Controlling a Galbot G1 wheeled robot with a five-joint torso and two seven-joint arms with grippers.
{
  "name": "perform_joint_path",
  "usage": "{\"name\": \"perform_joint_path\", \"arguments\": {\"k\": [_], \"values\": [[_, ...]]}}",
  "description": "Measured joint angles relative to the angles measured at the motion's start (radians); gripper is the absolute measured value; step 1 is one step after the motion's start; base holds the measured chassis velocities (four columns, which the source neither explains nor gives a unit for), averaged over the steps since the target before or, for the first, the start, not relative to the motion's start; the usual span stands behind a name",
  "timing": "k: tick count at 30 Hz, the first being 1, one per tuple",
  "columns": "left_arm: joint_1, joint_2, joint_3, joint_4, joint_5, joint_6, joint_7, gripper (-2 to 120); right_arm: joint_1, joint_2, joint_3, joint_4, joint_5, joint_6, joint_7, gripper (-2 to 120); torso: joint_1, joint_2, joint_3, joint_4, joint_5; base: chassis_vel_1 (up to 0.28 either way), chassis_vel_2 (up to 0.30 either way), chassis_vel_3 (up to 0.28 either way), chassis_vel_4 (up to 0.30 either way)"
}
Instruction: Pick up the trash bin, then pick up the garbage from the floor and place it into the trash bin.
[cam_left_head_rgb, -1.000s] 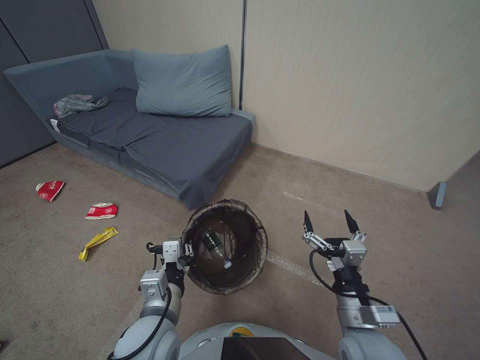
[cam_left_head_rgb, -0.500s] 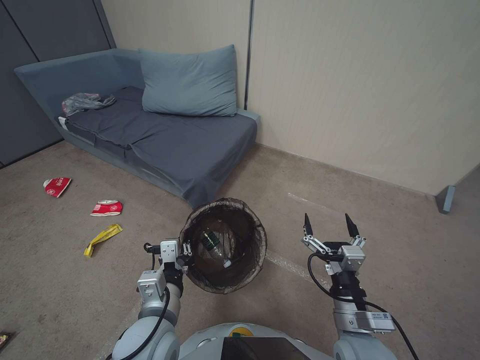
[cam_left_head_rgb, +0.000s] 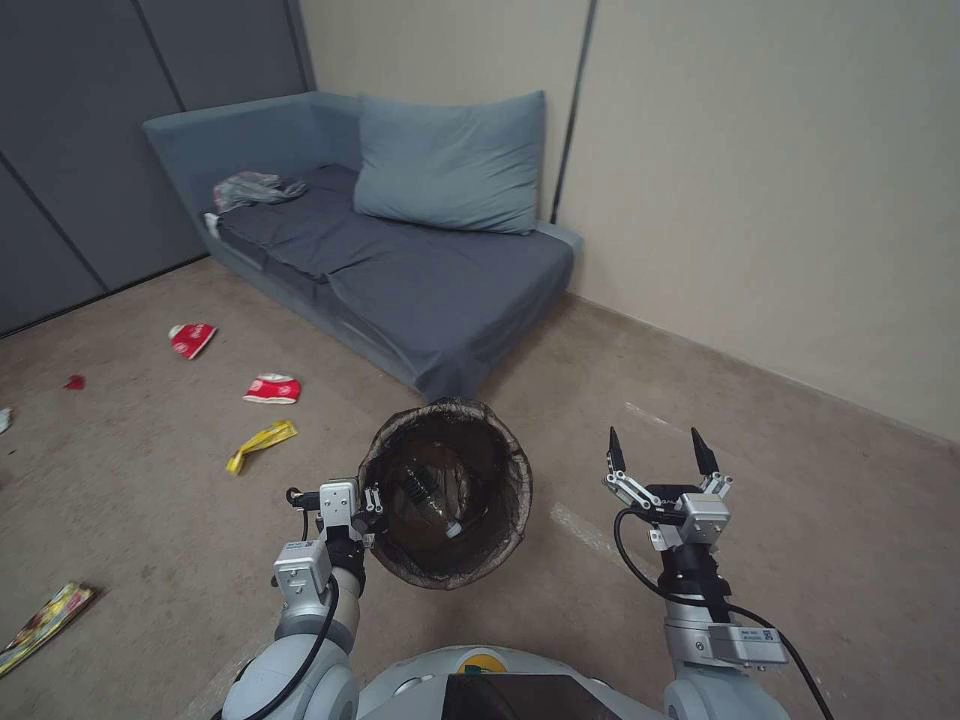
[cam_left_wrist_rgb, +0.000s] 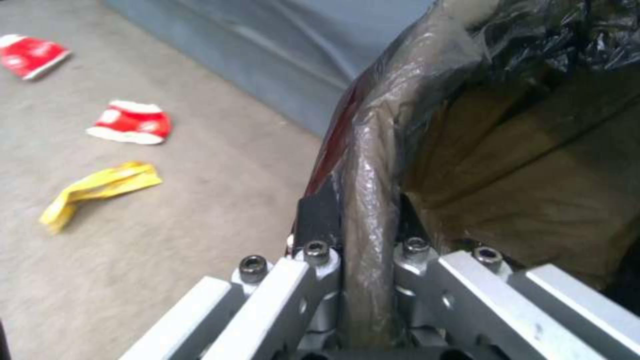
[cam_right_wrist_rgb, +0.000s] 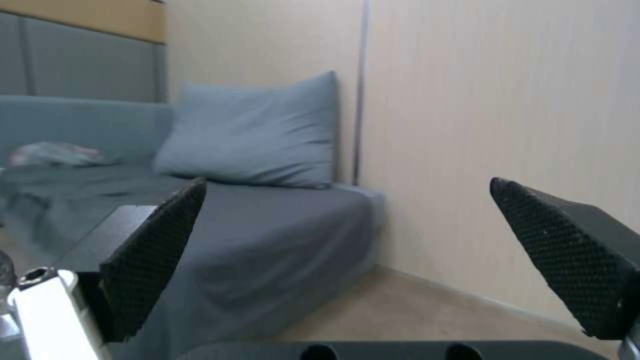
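The trash bin (cam_left_head_rgb: 503, 455), lined with a dark bag, hangs in front of me, and my left gripper (cam_left_head_rgb: 374, 498) is shut on its near-left rim. A clear bottle (cam_left_head_rgb: 428, 492) with a green label lies inside. The left wrist view shows the left gripper (cam_left_wrist_rgb: 368, 225) pinching the bag-covered rim (cam_left_wrist_rgb: 373, 150). More garbage lies on the carpet to the left: two crushed red-and-white cups (cam_left_head_rgb: 272, 388) (cam_left_head_rgb: 190, 338), a yellow wrapper (cam_left_head_rgb: 260, 445), a red scrap (cam_left_head_rgb: 74, 381) and a colourful wrapper (cam_left_head_rgb: 45, 618). My right gripper (cam_left_head_rgb: 660, 452) stands open and holds nothing, right of the bin.
A blue-grey sofa (cam_left_head_rgb: 440, 290) with a pillow (cam_left_head_rgb: 450, 165) and a crumpled bag (cam_left_head_rgb: 250, 187) stands against the beige wall ahead. Dark panels (cam_left_head_rgb: 90, 150) close off the left. Open carpet lies to the right of the right gripper (cam_right_wrist_rgb: 347, 186).
The whole view has swung left, so the sofa sits further right and more floor litter shows at the left. The arms and the held bin keep their places relative to me.
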Motion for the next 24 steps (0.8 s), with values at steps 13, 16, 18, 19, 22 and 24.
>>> {"name": "perform_joint_path", "arguments": {"k": [13,16,18,19,22,24], "values": [[0.001,-0.002,-0.003,-0.007,0.001,0.015,0.0,3,0.004,0.003,-0.008,0.003,-0.003,-0.001,-0.021,100,0.0,0.0,0.0,0.0001,0.0,0.129,0.123,0.119,0.125],[0.002,-0.003,-0.003,-0.01,0.002,0.016,0.0,3,0.004,0.003,-0.007,0.005,-0.003,-0.005,-0.023,100,0.0,0.0,0.0,0.0,0.0,0.124,0.109,0.118,0.128],[0.002,-0.003,-0.003,-0.01,0.002,0.016,0.0,3,0.004,0.003,-0.006,0.005,-0.002,-0.005,-0.024,100,0.0,0.0,0.0,-0.0001,0.0,0.122,0.113,0.137,0.132],[0.002,-0.003,-0.003,-0.01,0.003,0.016,0.0,3,0.004,0.003,-0.006,0.005,-0.002,-0.005,-0.026,100,0.0,0.0,0.0,0.0001,0.0,0.128,0.117,0.148,0.106],[0.002,-0.003,-0.002,-0.01,0.003,0.016,0.001,3,0.004,0.002,-0.006,0.005,0.0,-0.005,-0.026,100,0.0,0.0,0.0,0.0,0.0,0.138,0.119,0.133,0.14],[0.002,-0.003,-0.002,-0.01,0.003,0.015,0.001,3,0.005,0.002,-0.005,0.005,0.001,-0.004,-0.028,100,0.0,0.0,0.0,0.0,0.0,0.136,0.111,0.121,0.148]]}}
